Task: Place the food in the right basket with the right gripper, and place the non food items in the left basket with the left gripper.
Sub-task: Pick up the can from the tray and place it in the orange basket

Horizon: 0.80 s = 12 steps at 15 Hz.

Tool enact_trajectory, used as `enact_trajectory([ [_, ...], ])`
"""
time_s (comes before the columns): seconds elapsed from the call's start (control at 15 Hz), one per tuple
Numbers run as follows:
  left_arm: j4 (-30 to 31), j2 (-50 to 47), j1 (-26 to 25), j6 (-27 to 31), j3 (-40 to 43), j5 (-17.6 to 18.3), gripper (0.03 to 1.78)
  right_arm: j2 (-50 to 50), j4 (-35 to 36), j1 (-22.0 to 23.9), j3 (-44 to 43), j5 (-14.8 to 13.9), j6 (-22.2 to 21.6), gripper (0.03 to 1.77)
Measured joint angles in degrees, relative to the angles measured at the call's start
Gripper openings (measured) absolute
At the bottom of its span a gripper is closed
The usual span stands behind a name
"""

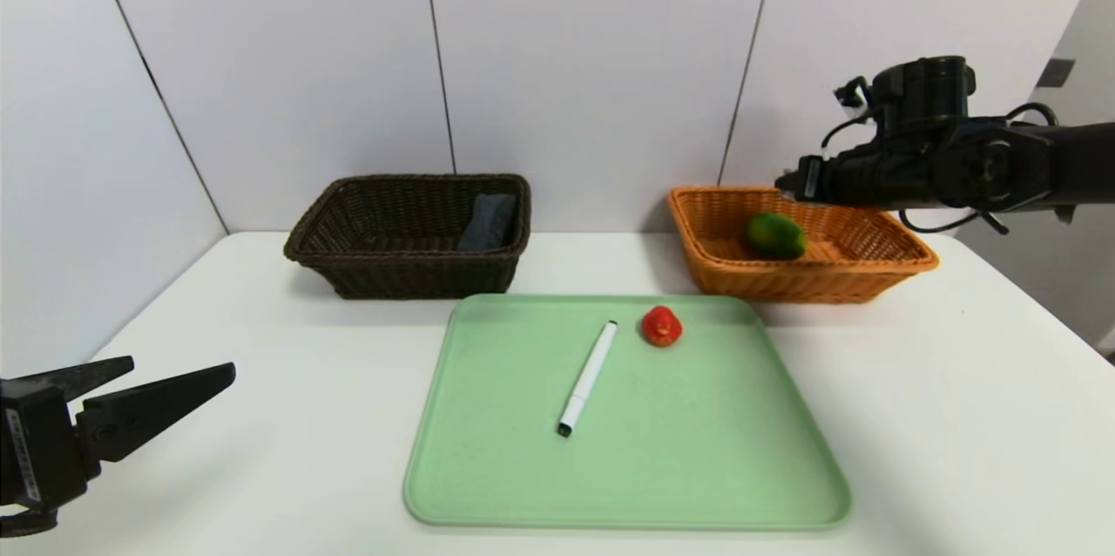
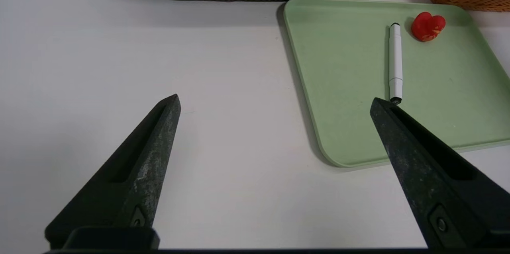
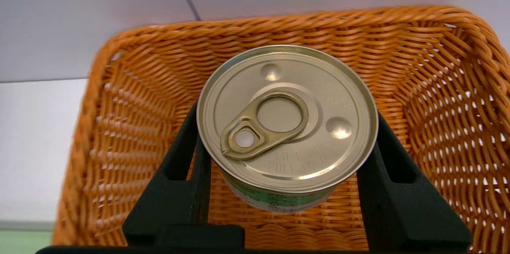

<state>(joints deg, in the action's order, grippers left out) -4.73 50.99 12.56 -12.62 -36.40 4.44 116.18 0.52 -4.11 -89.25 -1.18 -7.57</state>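
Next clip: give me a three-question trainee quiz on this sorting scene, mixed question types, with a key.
1. True or false: the right tool holds the tin can above the orange basket.
2. Which items lie on the green tray?
A. towel and fruit
B. marker pen and red knobbly object
C. can and pen
3. Fill in: the rolled grey towel lies in the ___ basket.

Key: 1 true; 2 B; 3 dark brown. The left tool is open beside the tray; the green fruit is already in the orange basket.
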Motion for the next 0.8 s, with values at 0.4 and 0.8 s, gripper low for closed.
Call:
enact_trajectory([
  [0.4,0.2,0.8,0.0,0.0,0.0,0.1,1.69,2.4,0.0,2.6,-0.3,-0.2,0.2,0.98],
  [0.8,0.2,1.4,0.0,0.0,-0.1,0.1,1.69,4.8,-0.3,3.7,-2.4,-0.1,-0.2,0.98],
])
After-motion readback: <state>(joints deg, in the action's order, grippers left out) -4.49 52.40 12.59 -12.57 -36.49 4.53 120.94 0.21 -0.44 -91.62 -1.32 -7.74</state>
